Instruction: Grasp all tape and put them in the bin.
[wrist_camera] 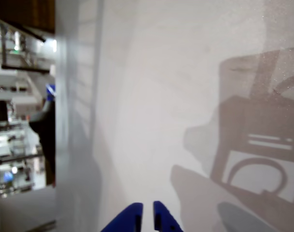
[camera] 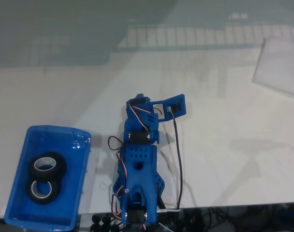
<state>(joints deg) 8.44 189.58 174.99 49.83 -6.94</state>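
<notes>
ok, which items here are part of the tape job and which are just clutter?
Job:
- two tape rolls, already in the bin
- bin
- tool, holding nothing

Clutter:
- clear sheet, far right corner of the table in the fixed view

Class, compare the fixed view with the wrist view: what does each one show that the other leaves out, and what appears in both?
Fixed view alone: the blue bin at lower left with two tape rolls lying inside, touching, plus the folded arm and its cables. Wrist view alone: the gripper fingertips at the bottom edge, nearly closed with nothing between them, the arm's shadow, and a blurred room beyond the table edge. Both: the white table.
</notes>
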